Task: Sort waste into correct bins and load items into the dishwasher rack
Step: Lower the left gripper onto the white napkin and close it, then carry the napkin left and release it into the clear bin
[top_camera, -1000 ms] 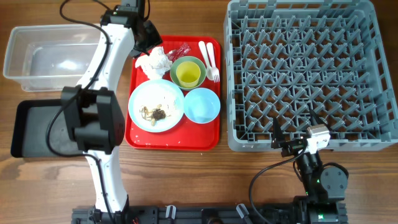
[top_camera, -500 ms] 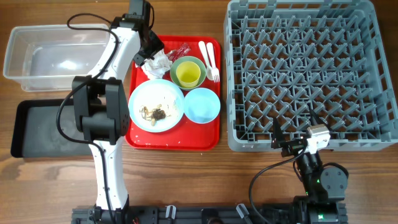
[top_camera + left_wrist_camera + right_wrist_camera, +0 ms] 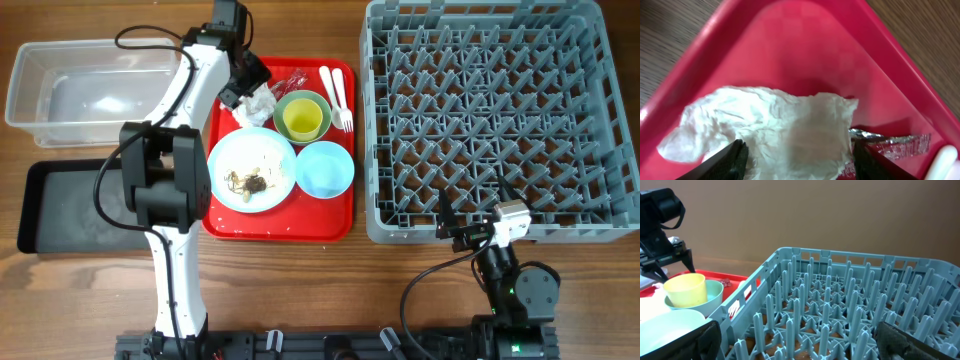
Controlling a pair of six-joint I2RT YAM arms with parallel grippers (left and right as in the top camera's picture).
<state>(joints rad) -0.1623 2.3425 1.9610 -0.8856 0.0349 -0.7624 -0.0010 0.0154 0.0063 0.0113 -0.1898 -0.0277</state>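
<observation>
My left gripper (image 3: 248, 85) is open, its fingers (image 3: 797, 165) on either side of the crumpled white napkin (image 3: 256, 104) (image 3: 770, 125) at the far left of the red serving tray (image 3: 280, 225). The red wrapper (image 3: 292, 80) (image 3: 895, 142) lies just right of the napkin. The pale blue plate (image 3: 251, 169) holds brown scraps (image 3: 248, 181). The yellow cup (image 3: 303, 120) sits in the pale green bowl (image 3: 318, 103), with the pale blue bowl (image 3: 324, 169) in front. The fork and spoon (image 3: 337, 95) lie at the tray's right. My right gripper (image 3: 470, 232) (image 3: 800, 340) is open at the grey rack's (image 3: 490, 120) front edge.
The clear tub (image 3: 80, 90) stands at the far left. The black tray (image 3: 60, 205) lies in front of it. The left arm stretches from the table front up along the red tray's left side.
My left gripper has moved right from the tray's left edge and come down over the napkin. The right arm has not moved.
</observation>
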